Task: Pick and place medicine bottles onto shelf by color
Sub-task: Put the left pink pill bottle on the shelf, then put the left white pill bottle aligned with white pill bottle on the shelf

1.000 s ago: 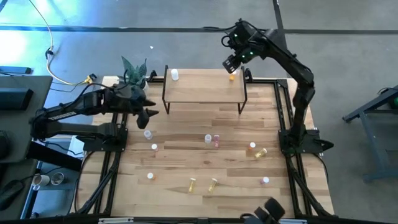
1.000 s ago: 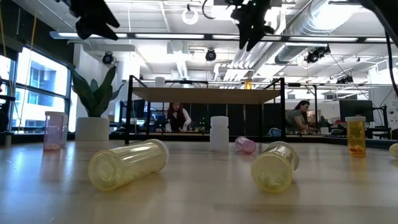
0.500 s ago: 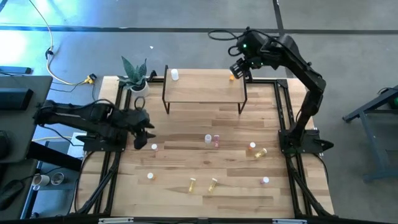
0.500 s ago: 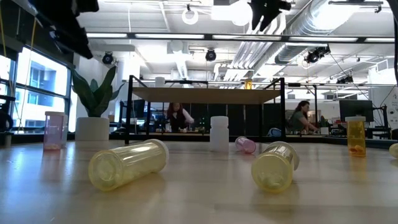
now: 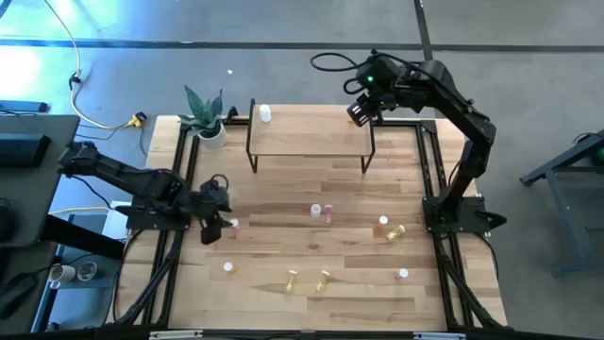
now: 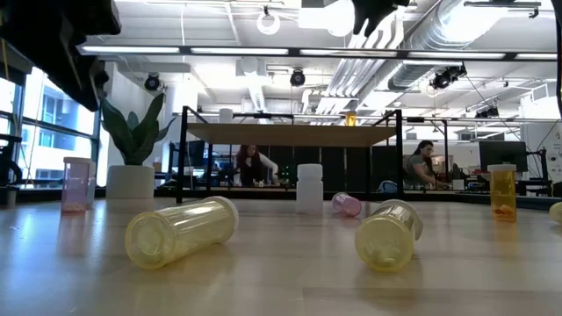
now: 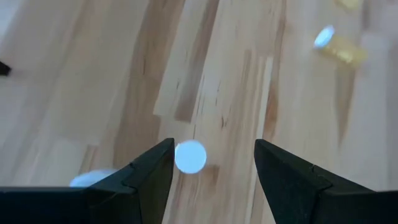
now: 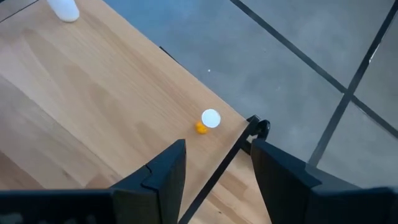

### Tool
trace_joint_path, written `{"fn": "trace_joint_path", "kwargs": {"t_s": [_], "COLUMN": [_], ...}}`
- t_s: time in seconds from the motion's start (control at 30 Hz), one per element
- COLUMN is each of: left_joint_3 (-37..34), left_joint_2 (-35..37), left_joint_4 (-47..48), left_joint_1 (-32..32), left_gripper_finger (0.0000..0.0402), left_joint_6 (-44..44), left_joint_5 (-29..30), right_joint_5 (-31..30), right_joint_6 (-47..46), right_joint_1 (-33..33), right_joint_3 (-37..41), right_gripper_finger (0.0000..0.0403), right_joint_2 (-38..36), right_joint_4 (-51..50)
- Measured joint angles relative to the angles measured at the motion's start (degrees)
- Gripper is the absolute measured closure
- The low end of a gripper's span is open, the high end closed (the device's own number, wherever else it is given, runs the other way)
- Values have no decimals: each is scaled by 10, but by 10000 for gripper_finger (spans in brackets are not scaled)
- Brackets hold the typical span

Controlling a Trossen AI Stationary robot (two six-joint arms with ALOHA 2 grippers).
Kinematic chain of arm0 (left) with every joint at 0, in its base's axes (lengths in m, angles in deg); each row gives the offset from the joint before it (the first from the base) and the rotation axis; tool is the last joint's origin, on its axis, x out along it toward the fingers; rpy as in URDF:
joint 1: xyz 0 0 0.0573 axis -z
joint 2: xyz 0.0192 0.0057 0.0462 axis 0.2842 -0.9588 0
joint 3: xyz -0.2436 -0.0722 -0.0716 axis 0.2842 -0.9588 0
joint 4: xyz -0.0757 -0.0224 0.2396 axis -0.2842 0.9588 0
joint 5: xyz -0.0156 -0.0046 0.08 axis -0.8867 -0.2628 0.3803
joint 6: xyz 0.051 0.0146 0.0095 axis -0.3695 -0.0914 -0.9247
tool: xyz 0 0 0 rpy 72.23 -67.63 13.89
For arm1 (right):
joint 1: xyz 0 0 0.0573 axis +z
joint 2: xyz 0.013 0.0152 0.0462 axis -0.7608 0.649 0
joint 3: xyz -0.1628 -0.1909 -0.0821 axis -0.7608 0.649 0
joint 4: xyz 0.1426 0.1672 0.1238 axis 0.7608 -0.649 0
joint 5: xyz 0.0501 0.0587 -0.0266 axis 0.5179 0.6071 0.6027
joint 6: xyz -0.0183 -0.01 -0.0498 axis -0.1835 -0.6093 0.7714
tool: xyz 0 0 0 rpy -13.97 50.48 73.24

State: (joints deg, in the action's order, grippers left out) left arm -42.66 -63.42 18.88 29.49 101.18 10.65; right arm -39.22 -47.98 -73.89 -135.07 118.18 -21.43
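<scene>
Bottle below my left fingers

Bottle (image 7: pixel 190 156) stands upright (white cap facing me) below my spread left gripper (image 7: pixel 211 171) fingers, on the table's left side. My right gripper (image 5: pixel 360 110), also spread, hovers beside the shelf (image 5: pixel 311 137).

arms: dark, jointed | right arm (image 5: pixel 444 90): green light, black cable loop | claw fingers (image 7: pixel 146 177): dark, angular
</scene>
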Motion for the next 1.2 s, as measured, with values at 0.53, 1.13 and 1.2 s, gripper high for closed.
{"fn": "trace_joint_path", "kwargs": {"t_s": [0.53, 1.13, 1.2], "left_joint_3": [-2, -1, -1], "left_joint_2": [-148, -203, -197], "left_joint_4": [-27, -36, -33], "left_joint_1": [10, 9, 9], "left_gripper_finger": [190, 190, 190], "left_joint_6": [16, 91, 122], "left_joint_5": [-2, 9, -11], "right_joint_5": [7, 8, 8], "right_joint_6": [51, 53, 53], "right_joint_1": [0, 0, 0], "right_joint_3": [0, 0, 0], "right_gripper_finger": [229, 229, 229], "right_joint_2": [0, 0, 0], "right_joint_4": [0, 2, 2]}}
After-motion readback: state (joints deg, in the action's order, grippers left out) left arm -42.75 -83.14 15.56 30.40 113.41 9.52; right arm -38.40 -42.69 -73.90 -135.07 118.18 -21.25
